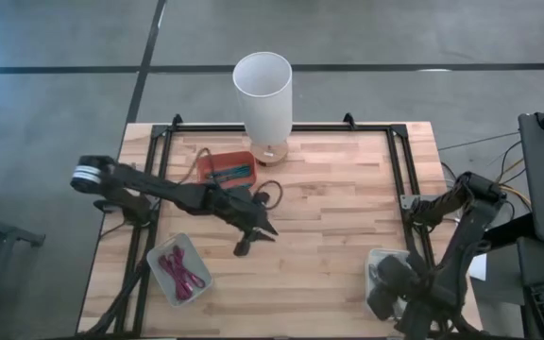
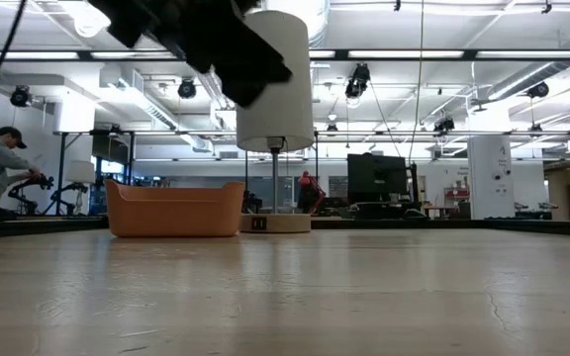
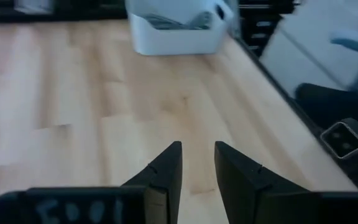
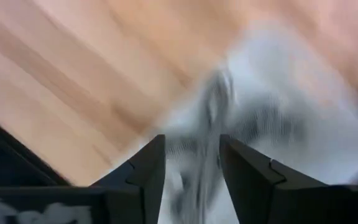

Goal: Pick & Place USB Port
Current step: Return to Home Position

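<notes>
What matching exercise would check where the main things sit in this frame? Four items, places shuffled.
Things:
1. lamp
2. orange bin
3. left gripper
4. right gripper

Places:
a. over the white bin, fingers apart
b. middle of the table's far edge
c. over bare wood mid-table, fingers apart, holding nothing
d. beside the lamp's base, on the left arm's side

Pairs: 1-b, 2-d, 3-c, 4-a
</notes>
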